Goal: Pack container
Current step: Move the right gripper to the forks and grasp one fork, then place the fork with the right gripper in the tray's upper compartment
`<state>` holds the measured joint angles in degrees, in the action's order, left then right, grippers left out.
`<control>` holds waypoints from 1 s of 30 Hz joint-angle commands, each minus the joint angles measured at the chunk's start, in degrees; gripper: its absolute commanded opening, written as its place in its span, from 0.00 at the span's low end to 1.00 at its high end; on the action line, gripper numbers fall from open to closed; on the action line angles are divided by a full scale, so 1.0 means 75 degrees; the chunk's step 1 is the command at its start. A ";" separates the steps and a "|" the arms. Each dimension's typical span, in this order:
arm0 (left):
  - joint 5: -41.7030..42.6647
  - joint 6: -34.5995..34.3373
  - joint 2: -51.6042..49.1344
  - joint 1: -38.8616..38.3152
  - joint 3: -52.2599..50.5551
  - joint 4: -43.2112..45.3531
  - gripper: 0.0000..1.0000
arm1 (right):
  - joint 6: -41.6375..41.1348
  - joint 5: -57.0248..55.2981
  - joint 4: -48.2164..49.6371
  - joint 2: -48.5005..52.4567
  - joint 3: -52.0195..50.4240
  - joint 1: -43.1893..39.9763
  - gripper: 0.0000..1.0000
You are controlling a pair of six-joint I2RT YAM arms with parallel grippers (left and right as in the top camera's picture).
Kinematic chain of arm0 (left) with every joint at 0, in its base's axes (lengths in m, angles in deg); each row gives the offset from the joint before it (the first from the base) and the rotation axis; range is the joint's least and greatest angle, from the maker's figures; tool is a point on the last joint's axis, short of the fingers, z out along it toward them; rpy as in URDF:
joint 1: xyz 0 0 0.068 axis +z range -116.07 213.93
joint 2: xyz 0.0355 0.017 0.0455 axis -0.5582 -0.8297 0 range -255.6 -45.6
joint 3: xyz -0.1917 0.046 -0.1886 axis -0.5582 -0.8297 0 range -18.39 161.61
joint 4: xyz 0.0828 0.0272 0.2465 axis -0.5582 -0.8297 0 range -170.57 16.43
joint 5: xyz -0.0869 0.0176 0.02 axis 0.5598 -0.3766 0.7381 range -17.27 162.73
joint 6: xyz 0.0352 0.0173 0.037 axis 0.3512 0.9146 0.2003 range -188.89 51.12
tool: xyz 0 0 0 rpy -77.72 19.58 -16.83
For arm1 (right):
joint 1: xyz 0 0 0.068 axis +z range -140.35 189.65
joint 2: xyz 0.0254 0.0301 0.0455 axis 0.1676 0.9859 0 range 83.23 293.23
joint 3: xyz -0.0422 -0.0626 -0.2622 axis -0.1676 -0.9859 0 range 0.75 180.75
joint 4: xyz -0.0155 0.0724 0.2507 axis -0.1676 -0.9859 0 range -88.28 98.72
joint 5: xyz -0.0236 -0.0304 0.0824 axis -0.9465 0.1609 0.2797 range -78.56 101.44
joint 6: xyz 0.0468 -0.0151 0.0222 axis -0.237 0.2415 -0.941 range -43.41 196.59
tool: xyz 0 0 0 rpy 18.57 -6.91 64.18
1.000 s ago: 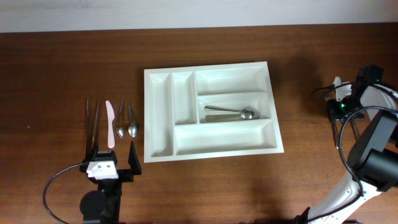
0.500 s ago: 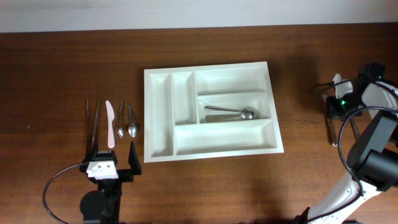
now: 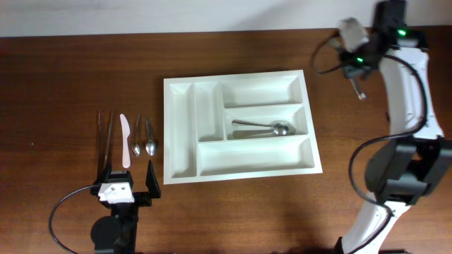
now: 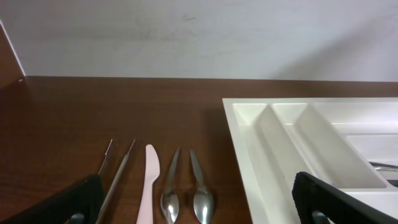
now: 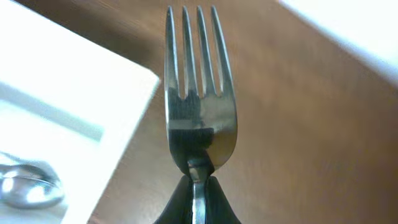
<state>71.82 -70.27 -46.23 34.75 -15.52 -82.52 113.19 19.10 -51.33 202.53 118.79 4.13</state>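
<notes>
The white tray (image 3: pixel 256 156) lies flat in the middle of the table (image 3: pixel 63 77), between the two grippers. It sits ahead of the left gripper (image 3: pixel 129 171) and off to that gripper's right. From the right gripper (image 5: pixel 198 186) it is down and to the left, with its far right corner nearest. It has two narrow upright compartments on the left gripper's side and three long ones stacked across the rest. A spoon (image 3: pixel 263 128) lies in the middle long compartment, its bowl towards the right gripper's side. The other compartments show only white floor.

The right gripper is raised over the table just beyond the tray's far right corner. Its jaws are clamped on the neck of a fork (image 5: pixel 198 118). The four tines point straight away from the fingers. In the right wrist view, the tray's corner and the bowl of the spoon show below and to the left of the fork.

The left gripper rests near the table's front edge with its fingers spread wide, holding nothing. Directly ahead of it, in a row beside the tray's left wall, lie two thin dark sticks (image 3: pixel 104 137), a pale pink knife (image 3: pixel 125 141) and two small spoons (image 3: pixel 143 141). The small spoons lie nearest the tray, bowls towards the gripper.
</notes>
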 commanded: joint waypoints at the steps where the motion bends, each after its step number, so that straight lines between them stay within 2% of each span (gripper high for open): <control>1: -0.0052 -0.0073 0.0029 -0.0003 -0.0055 0.0026 0.99 | 0.1804 0.0131 -0.0102 -0.0090 0.0344 0.0866 0.04; 4: -0.0052 -0.0073 0.0029 -0.0003 -0.0055 0.0026 0.99 | 0.2958 0.0143 -0.0154 -0.0087 0.0300 0.1547 0.04; 8: -0.0055 -0.0073 0.0029 -0.0003 -0.0055 0.0026 0.99 | 0.3958 0.0195 -0.0122 -0.0044 0.0280 0.2241 0.04; 13: -0.0052 -0.0073 0.0029 -0.0003 -0.0055 0.0026 0.99 | 0.4121 0.0455 -0.0090 0.0283 0.0239 0.2620 0.04; 23: -0.0052 -0.0073 0.0029 -0.0003 -0.0058 0.0026 0.99 | 0.4124 0.0892 -0.0117 0.1440 0.0233 0.2629 0.04; 30: -0.0052 -0.0073 0.0029 -0.0003 -0.0055 0.0026 0.99 | 0.4121 0.1128 -0.0114 0.1731 0.0230 0.2629 0.04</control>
<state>71.82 -70.27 -46.25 34.75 -15.52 -82.52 143.66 25.29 -52.18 214.99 120.30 23.78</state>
